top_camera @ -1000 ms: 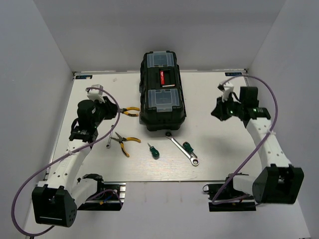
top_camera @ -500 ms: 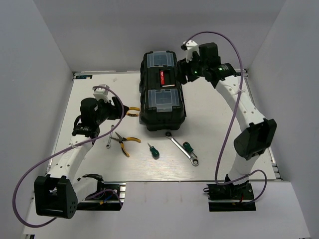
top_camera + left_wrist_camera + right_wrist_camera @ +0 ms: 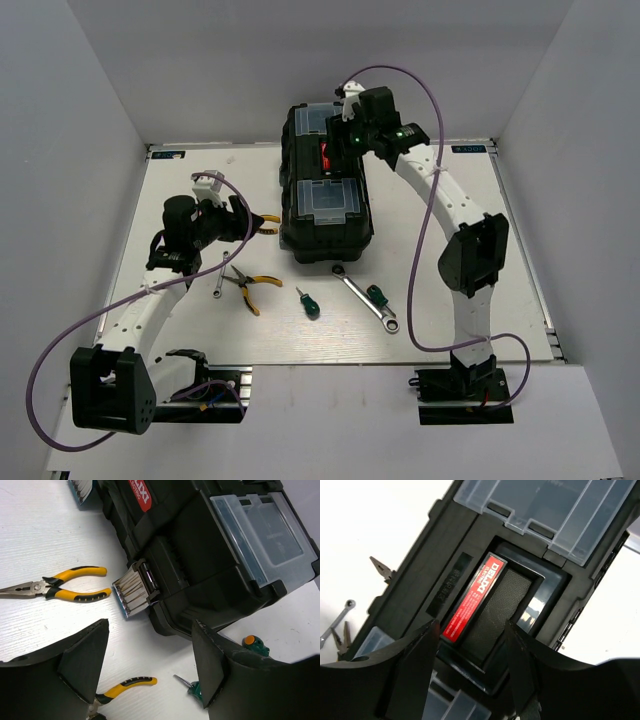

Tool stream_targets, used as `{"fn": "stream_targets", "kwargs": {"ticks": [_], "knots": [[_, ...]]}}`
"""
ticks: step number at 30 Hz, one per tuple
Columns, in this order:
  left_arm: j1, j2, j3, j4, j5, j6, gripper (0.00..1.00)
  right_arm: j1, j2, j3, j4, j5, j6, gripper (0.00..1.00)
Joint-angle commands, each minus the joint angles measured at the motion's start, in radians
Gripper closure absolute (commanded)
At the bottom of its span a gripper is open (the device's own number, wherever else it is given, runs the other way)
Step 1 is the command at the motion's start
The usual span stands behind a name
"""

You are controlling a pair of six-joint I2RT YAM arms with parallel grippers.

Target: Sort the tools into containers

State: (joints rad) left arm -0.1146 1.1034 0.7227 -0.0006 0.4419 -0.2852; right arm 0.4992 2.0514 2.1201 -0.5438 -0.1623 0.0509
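Note:
The black toolbox (image 3: pixel 325 215) stands shut at the table's middle, so the containers inside are hidden. My right gripper (image 3: pixel 340 138) hovers open over its red-marked handle (image 3: pixel 475 597), the fingers (image 3: pixel 420 655) astride it without touching. My left gripper (image 3: pixel 243 222) is open at the box's left side, facing the metal latch (image 3: pixel 135 589). One pair of yellow-handled pliers (image 3: pixel 60 583) lies beside the latch, another (image 3: pixel 245 287) nearer the front. A short wrench (image 3: pixel 218 288), two green screwdrivers (image 3: pixel 308 302) (image 3: pixel 378 296) and a long wrench (image 3: pixel 365 298) lie in front of the box.
Two clear-covered organiser boxes (image 3: pixel 322 120) (image 3: pixel 328 197) sit in the lid. White walls enclose the table on the left, back and right. Purple cables loop from both arms.
The right gripper went from shut to open, and the left opened wider. The right arm swung from the table's right side to above the toolbox handle. The left gripper shifted slightly right toward the box.

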Motion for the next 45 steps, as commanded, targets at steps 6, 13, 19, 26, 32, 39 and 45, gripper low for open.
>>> {"fn": "stream_targets", "kwargs": {"ticks": [6, 13, 19, 26, 32, 39, 45], "knots": [[-0.002, -0.011, 0.034, 0.028, 0.041, 0.008, 0.23, 0.035, 0.009, 0.067, 0.082, 0.283, -0.12, 0.41], [-0.002, -0.011, 0.034, 0.028, 0.041, 0.008, 0.23, 0.075, 0.05, 0.02, 0.137, 0.402, -0.264, 0.41], [-0.002, -0.02, 0.034, 0.028, 0.041, 0.008, 0.23, 0.094, 0.081, 0.018, 0.176, 0.483, -0.287, 0.39], [-0.002, -0.02, 0.034, 0.028, 0.05, 0.008, 0.23, 0.114, 0.102, 0.0, 0.2, 0.599, -0.329, 0.39], [-0.002, -0.02, 0.034, 0.028, 0.06, 0.008, 0.23, 0.118, 0.115, -0.028, 0.185, 0.65, -0.327, 0.39], [-0.002, -0.03, 0.034, 0.028, 0.06, 0.008, 0.23, 0.122, 0.124, -0.048, 0.139, 0.704, -0.267, 0.37], [-0.002, -0.039, 0.034, 0.028, 0.06, -0.002, 0.23, 0.134, 0.13, -0.032, 0.102, 0.817, -0.243, 0.36]]}}
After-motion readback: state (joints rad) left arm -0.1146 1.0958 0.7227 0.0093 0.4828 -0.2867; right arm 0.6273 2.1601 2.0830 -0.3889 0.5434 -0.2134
